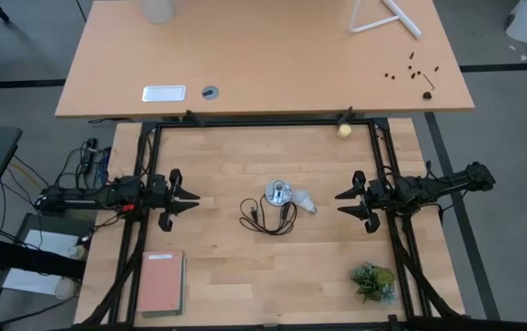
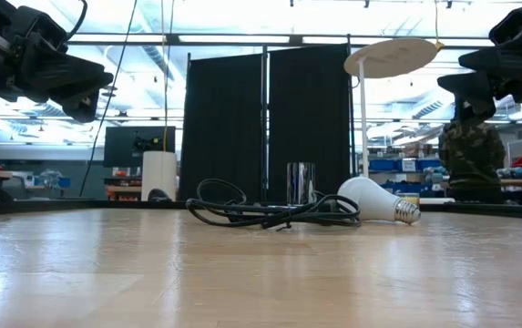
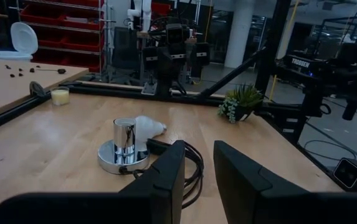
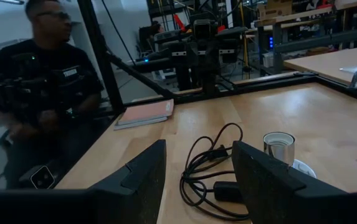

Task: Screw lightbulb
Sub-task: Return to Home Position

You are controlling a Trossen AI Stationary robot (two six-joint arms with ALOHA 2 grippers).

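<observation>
While both hang parked at opposite sides, likely homing | left gripper (image 1: 195, 202) spread, empty | right gripper (image 1: 338, 203) spread, empty | lightbulb (image 1: 306, 201) lies sideways just beside silver socket (image 1: 279, 193), unscrewed, so nothing needs holding.

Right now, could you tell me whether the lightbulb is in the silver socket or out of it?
Out: the lightbulb lies on its side beside the silver socket, its threaded base bare.

Silver socket (image 1: 279, 193) upright at the centre of the table (image 1: 235, 280), black cord (image 1: 268, 219) coiled at its six o'clock. Yellowish candle (image 1: 345, 131) out at one o'clock, little plant (image 1: 373, 281) at four, pink notebook (image 1: 161, 282) flat at eight. Beyond the edge, a person (image 4: 41, 81) in dark clothes.
</observation>
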